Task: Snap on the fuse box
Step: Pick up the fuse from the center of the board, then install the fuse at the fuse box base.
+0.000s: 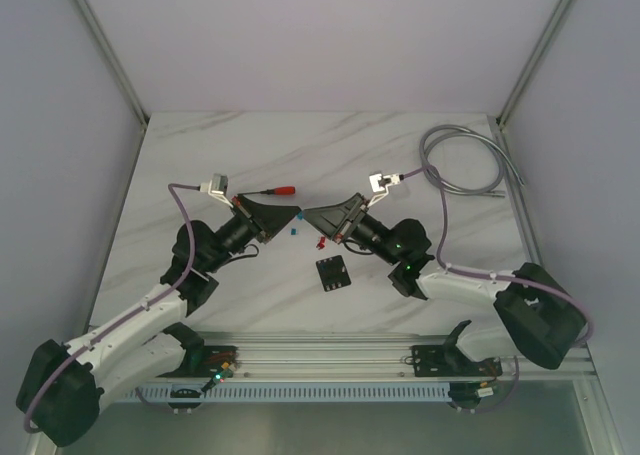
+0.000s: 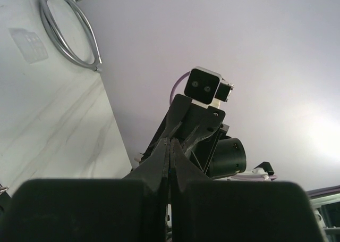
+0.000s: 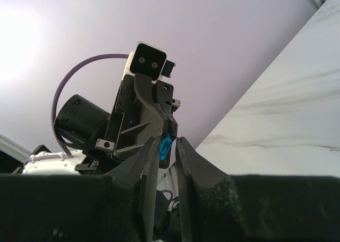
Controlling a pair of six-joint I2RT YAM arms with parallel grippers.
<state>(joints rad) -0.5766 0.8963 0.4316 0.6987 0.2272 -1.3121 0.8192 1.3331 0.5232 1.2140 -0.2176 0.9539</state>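
Note:
The fuse box (image 1: pixel 332 274), a small flat black square, lies on the marble table in front of both grippers, apart from them. My left gripper (image 1: pixel 295 213) and right gripper (image 1: pixel 307 218) meet tip to tip above the table. In the left wrist view the left gripper (image 2: pixel 170 141) is shut. The right wrist view shows it pinching a tiny blue fuse (image 3: pixel 166 145). The right gripper (image 3: pixel 167 140) stands narrowly open with that fuse between its fingertips, close to its left finger. A corner of the fuse box shows at the left edge of the left wrist view.
A loose blue fuse (image 1: pixel 293 231) and two red fuses (image 1: pixel 320 243) lie below the grippers. A red-handled screwdriver (image 1: pixel 272 191) lies behind the left gripper. A grey cable loop (image 1: pixel 462 161) sits back right. A small clear square lid (image 2: pixel 29 43) lies next to it.

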